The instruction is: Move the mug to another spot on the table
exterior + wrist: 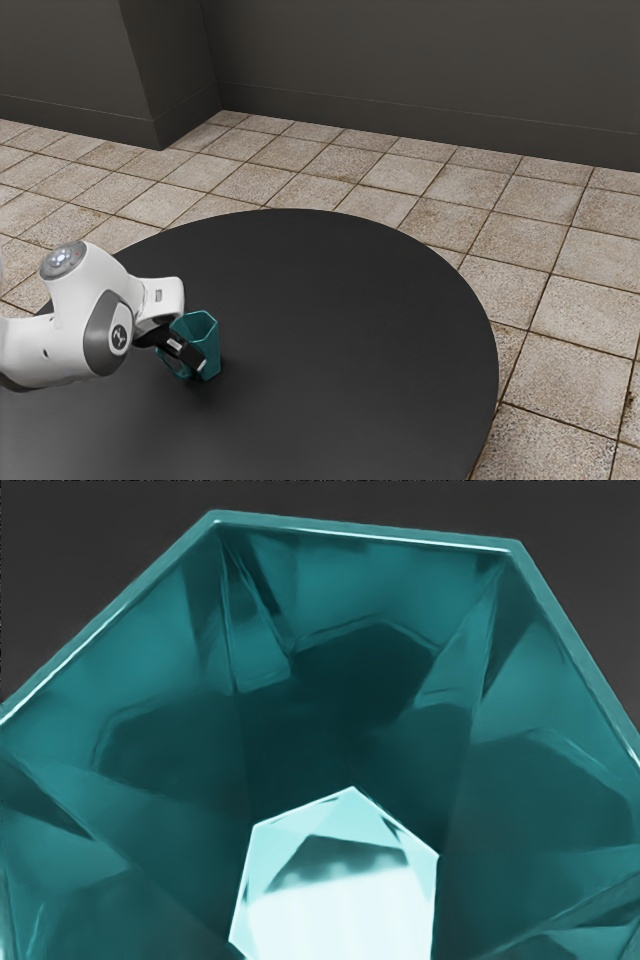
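Observation:
A teal, faceted mug (203, 345) stands on the black round table (340, 320), well in from its edge, left of the exterior view's middle. My gripper (180, 348) comes in from the left and is shut on the mug's wall on the arm's side, with a black finger (176, 350) against its outside. The mug's base is at or just above the tabletop, over a small shadow. In the wrist view I look straight down into the mug (330, 720), with its pale bottom (335, 880) just under my hand.
The dark tabletop stretches wide toward the exterior view's right and back. Its rim (490, 400) curves round at the right, above a tiled floor (560, 260). Dark walls (400, 60) stand behind.

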Robot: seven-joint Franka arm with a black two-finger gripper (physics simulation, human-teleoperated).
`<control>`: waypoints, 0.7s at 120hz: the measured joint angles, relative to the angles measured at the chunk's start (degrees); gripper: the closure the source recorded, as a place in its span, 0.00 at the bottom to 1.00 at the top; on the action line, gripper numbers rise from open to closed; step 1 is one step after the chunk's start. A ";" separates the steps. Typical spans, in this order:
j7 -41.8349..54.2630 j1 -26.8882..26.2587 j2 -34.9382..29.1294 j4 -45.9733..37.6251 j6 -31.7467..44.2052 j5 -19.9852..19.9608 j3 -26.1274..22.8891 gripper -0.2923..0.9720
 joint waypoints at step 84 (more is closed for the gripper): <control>1.02 0.43 -3.29 0.19 -0.24 0.00 -0.06 0.23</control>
